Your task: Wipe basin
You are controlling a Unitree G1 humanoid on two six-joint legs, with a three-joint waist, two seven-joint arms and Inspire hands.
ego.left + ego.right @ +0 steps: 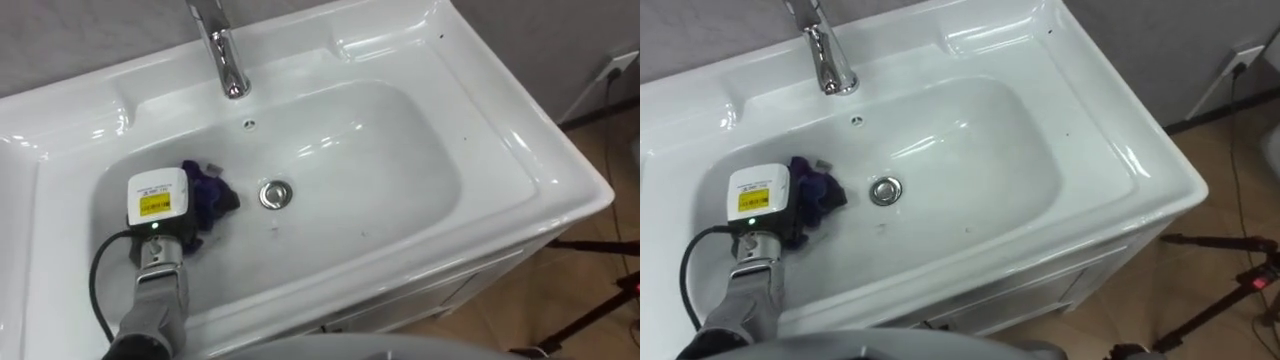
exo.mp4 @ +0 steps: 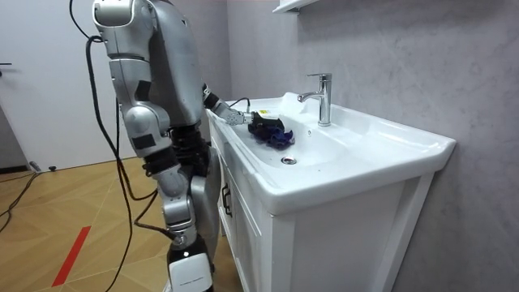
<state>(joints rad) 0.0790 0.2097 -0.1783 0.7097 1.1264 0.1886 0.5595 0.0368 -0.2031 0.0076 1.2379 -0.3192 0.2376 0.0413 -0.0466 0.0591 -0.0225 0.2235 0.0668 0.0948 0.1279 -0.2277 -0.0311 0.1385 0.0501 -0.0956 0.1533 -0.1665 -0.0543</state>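
Looks mid-wipe to me: left hand (image 1: 160, 215) is on the purple cloth (image 1: 208, 190) just left of the drain (image 1: 275, 194) in the basin (image 1: 400, 150), can't tell its grip, and next it probably needs a sweep across past the drain.

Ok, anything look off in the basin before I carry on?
Nothing spilled or damaged. The purple cloth is bunched at the left hand, left of the drain; a few dark specks dot the basin's right side.

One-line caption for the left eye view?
Left hand rests on a purple cloth in the basin, beside the drain.
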